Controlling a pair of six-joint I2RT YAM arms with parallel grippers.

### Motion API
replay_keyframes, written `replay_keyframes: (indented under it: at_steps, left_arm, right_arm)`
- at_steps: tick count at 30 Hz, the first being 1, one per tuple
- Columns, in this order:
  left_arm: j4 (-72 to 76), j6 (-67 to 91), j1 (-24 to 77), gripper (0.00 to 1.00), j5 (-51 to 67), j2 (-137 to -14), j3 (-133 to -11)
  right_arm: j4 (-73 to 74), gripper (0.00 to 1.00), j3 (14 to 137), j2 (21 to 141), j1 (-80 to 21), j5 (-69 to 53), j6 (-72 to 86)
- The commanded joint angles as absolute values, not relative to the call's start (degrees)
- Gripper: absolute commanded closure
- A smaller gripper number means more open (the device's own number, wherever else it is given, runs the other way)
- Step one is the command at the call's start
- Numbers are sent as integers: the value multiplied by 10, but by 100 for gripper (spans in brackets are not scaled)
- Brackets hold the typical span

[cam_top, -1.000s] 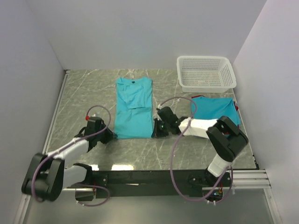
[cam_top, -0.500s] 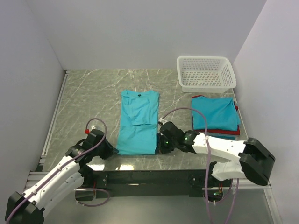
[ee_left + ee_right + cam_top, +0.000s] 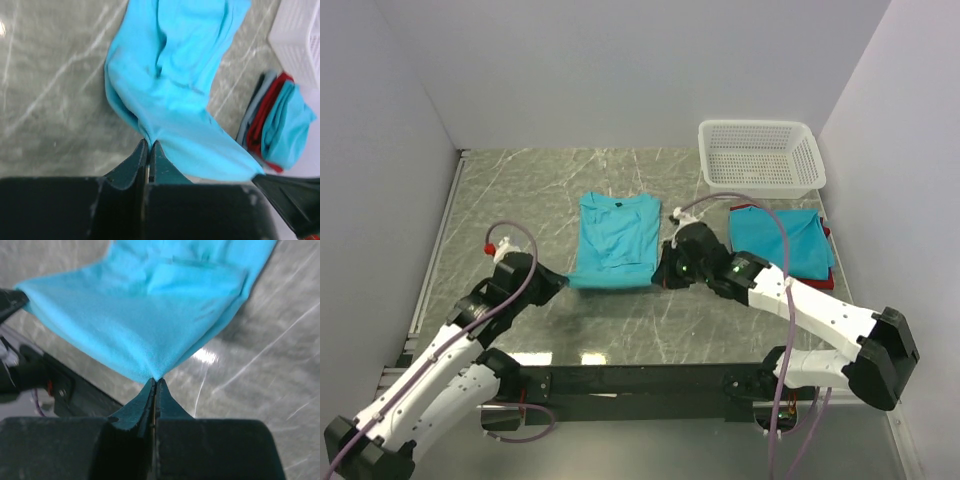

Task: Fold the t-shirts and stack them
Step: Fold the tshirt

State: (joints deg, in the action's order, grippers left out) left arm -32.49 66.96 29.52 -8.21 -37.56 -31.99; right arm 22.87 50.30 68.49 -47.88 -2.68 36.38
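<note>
A teal t-shirt (image 3: 616, 238) lies in the middle of the table, collar at the far end, its near hem lifted off the surface. My left gripper (image 3: 563, 278) is shut on the hem's left corner, seen pinched in the left wrist view (image 3: 149, 141). My right gripper (image 3: 658, 276) is shut on the hem's right corner, seen in the right wrist view (image 3: 155, 379). The hem hangs stretched between the two grippers above the table. A stack of folded t-shirts (image 3: 782, 245), teal on top with red and darker blue under it, lies at the right; it also shows in the left wrist view (image 3: 280, 125).
A white mesh basket (image 3: 760, 157) stands at the back right, just beyond the stack. The marble table (image 3: 510, 195) is walled on the left, back and right. The black base rail (image 3: 640, 380) runs along the near edge.
Both grippers have lifted the shirt's near hem and carried it away from the near edge towards the collar, so the shirt now looks shorter. The stack and basket have not moved.
</note>
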Motion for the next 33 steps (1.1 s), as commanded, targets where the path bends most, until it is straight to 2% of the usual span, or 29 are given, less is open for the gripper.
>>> replay_keyframes:
  at_steps: [1,5,11,16,33]
  left_arm:
    - [-258,629,294,100,-173,-423,-382]
    - [-218,576,278,100,-198,-497,-443]
    - [-151,532,221,100,-130,-591,-504]
    - [-104,505,168,100,-73,-668,-548]
    - [-61,458,107,100,50,-891,-681]
  right_arm:
    - [239,100,553,693,-438,-42,317]
    - [242,100,602,719,-399,-56,300]
    - [236,100,656,772,-352,-120,276]
    - [247,100,722,834,-315,-127,269]
    - [255,100,855,998,-258,-173,278]
